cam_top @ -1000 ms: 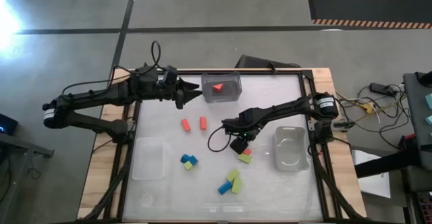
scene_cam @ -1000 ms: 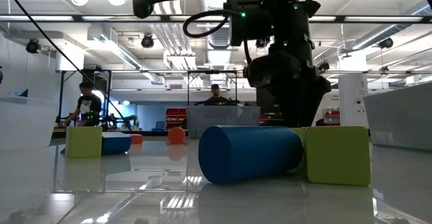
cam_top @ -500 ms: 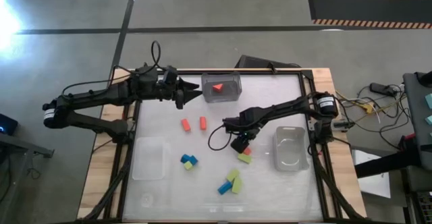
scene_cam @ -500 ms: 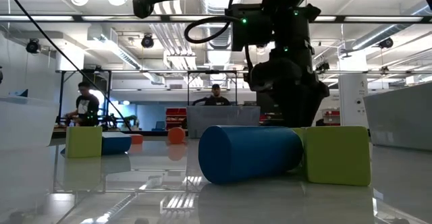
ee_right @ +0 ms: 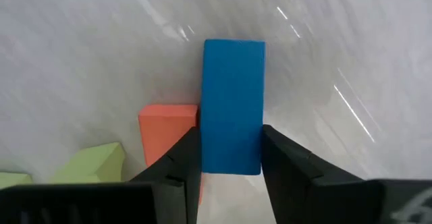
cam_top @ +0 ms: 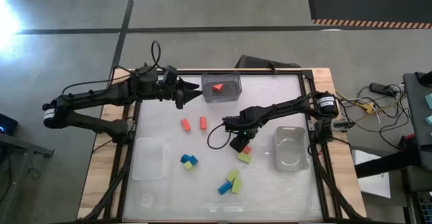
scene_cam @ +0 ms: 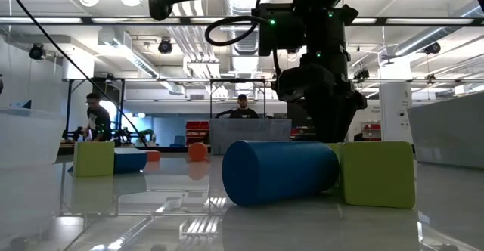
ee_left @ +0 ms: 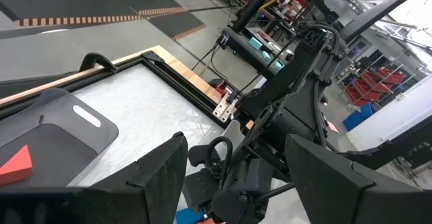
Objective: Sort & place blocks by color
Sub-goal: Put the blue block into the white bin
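Pinching a blue block [ee_right: 233, 106] between the right gripper [ee_right: 229, 160] fingers near the table's [cam_top: 270, 102] middle, we judge the next move a lift toward a bin, while the left gripper [cam_top: 192, 92] waits spread near the far edge.

Clear bins [cam_top: 291, 150] [cam_top: 150, 159] on white table [cam_top: 270, 109] — people [scene_cam: 96, 119] [scene_cam: 241, 106] at benches behind.
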